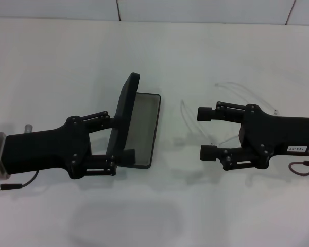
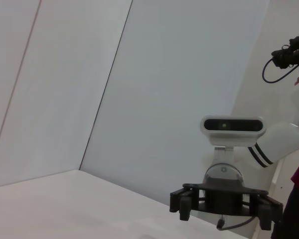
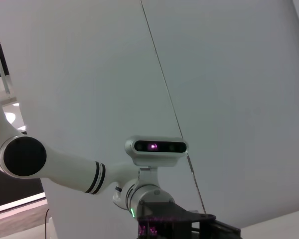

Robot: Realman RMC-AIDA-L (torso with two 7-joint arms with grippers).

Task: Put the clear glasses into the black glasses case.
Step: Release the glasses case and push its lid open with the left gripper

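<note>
The black glasses case (image 1: 146, 127) lies open left of centre on the white table, grey lining up, with its lid (image 1: 126, 103) standing nearly upright. My left gripper (image 1: 115, 142) is open, and its two spread fingertips hover above the case. The clear glasses (image 1: 246, 91) lie on the table to the right of the case, faint and partly hidden under my right gripper (image 1: 206, 133). That gripper hovers over them, open, with nothing between its fingers. It also shows far off in the left wrist view as the right gripper (image 2: 224, 208).
The white table (image 1: 154, 46) runs back to a pale wall. The opposite arm and its wrist camera fill part of each wrist view.
</note>
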